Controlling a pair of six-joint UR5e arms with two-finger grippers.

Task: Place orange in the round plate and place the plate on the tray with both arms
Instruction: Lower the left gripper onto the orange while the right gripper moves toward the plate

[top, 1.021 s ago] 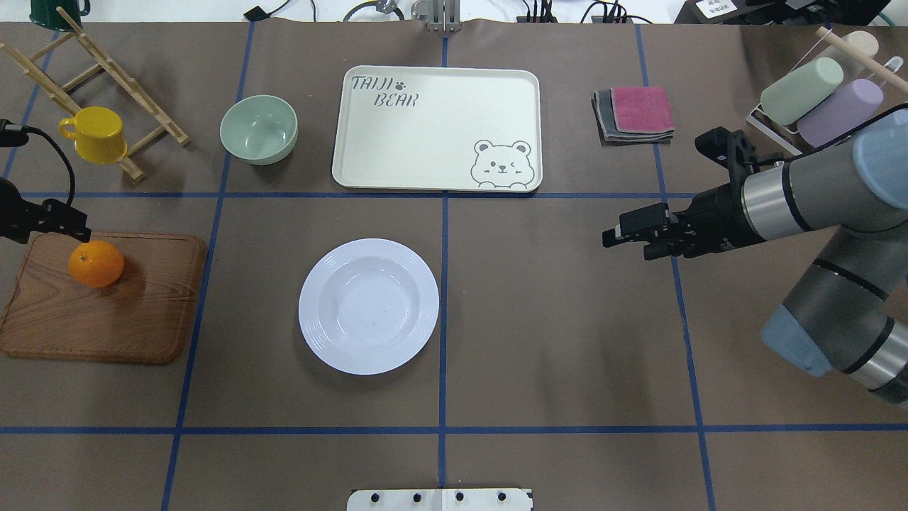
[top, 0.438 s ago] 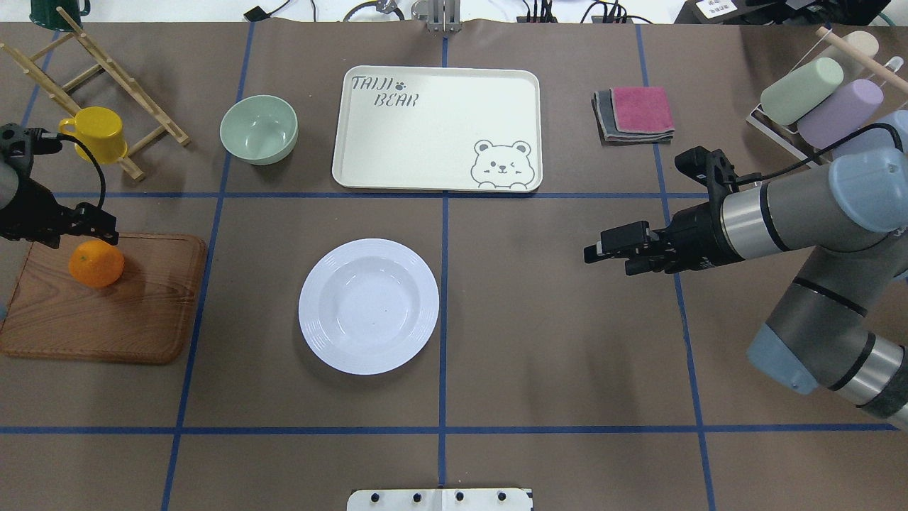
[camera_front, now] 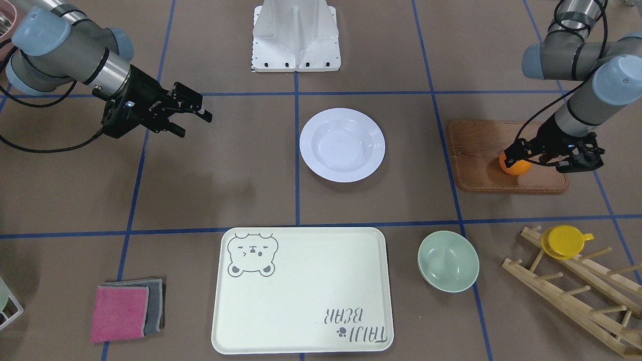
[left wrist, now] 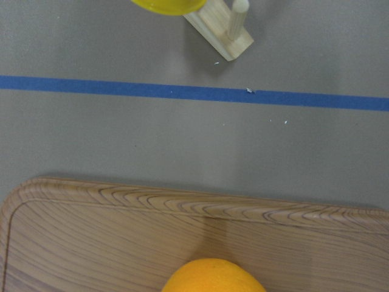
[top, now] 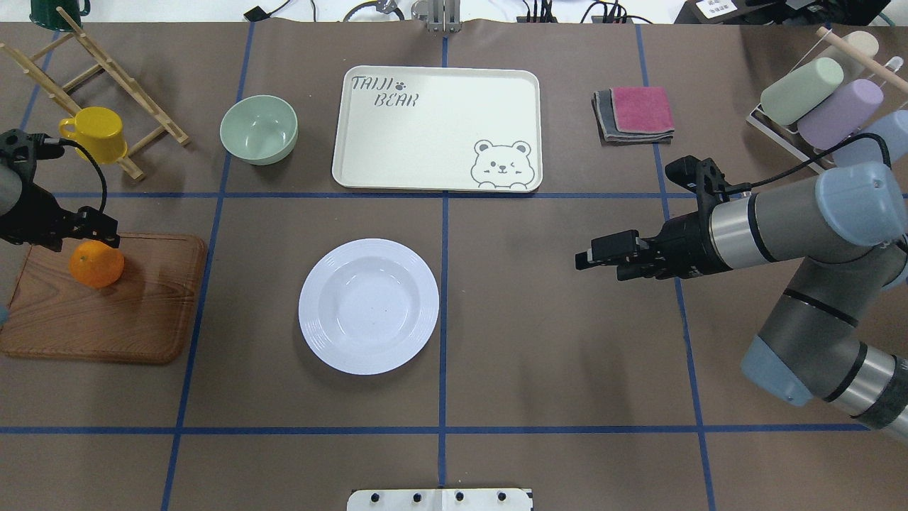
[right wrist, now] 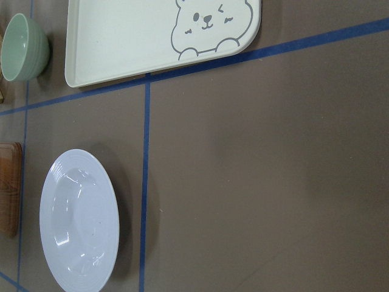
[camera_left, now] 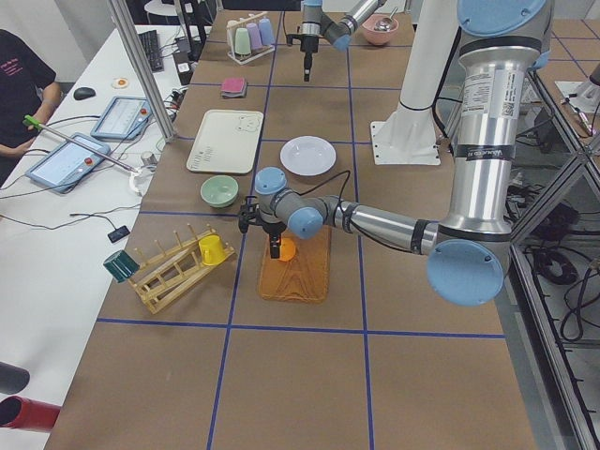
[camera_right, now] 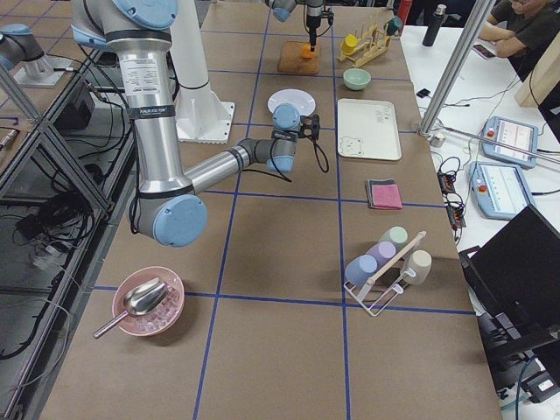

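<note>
If the left gripper (top: 96, 233), jaws open, closes off-centre, the orange (top: 96, 266) could roll off the board (top: 128, 319); the right gripper's (top: 603, 264) jaws stand apart.

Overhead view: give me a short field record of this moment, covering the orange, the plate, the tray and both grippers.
orange: on the cutting board, not lifted
plate: white, empty, on the table, apart from the tray
tray: empty, beyond the plate
left gripper: right at the orange, over the board; open
right gripper: open, holds nothing, off to the plate's side
task stage: orange not yet in the plate
</note>
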